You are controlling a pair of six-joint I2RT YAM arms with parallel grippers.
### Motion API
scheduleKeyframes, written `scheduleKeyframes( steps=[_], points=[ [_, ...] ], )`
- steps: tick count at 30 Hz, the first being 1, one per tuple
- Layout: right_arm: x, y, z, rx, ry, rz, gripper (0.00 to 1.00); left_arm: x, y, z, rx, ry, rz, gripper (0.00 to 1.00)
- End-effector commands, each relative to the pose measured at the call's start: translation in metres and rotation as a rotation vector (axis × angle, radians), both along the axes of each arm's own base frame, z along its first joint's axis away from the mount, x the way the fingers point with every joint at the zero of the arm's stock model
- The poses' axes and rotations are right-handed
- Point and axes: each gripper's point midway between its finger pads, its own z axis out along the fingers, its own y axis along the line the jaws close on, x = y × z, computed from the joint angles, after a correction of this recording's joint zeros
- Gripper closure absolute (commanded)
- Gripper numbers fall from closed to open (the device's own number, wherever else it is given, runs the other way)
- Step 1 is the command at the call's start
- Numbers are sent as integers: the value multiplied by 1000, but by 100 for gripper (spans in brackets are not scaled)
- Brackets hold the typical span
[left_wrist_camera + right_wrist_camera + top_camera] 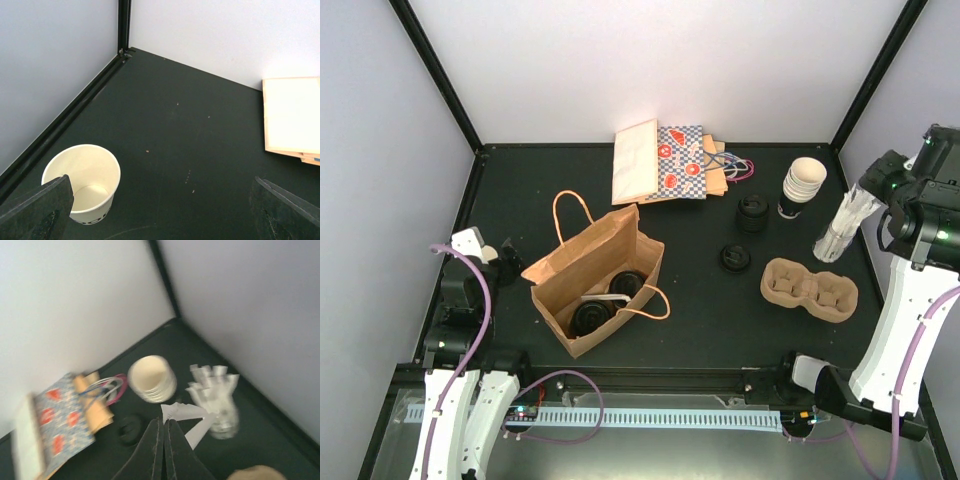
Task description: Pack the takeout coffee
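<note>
An open brown paper bag (582, 268) stands left of centre. Inside it sit two cream cups capped with black lids (590, 318) (628, 283). My left gripper (498, 262) (160, 222) is open and empty, well above the table left of the bag. A lidless cream cup (82, 182) stands below its left finger (40, 210). My right gripper (890, 220) (165, 421) is raised at the far right, shut on a white paper-wrapped stick (187, 412). It hovers above a clear cup of similar sticks (845, 225) (215, 395).
A stack of empty cups (803, 185) (151, 379) stands at the back right, with a stack of black lids (753, 210) (736, 257) and a single loose one nearby. A cardboard cup carrier (809, 287) lies right of centre. Flat folded bags (665, 162) (55, 430) lie at the back.
</note>
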Motion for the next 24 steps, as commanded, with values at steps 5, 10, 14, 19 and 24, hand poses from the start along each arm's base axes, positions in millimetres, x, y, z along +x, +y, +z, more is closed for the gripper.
scheduleKeyframes(
  steps=[5, 10, 14, 19, 24],
  points=[
    [10, 122, 42, 273, -253, 662, 99, 4, -3, 4, 3, -15, -19, 1],
    [7, 122, 41, 258, -245, 663, 99, 4, -4, 4, 1, -15, -23, 1],
    [5, 66, 15, 116, -118, 356, 99, 4, -4, 4, 3, -16, -22, 1],
    [-15, -1, -12, -41, -1, -14, 99, 2, -3, 5, 5, -21, -18, 1],
    [-7, -21, -42, -59, 41, -106, 99, 2, -3, 6, 4, -23, -21, 1]
  ],
)
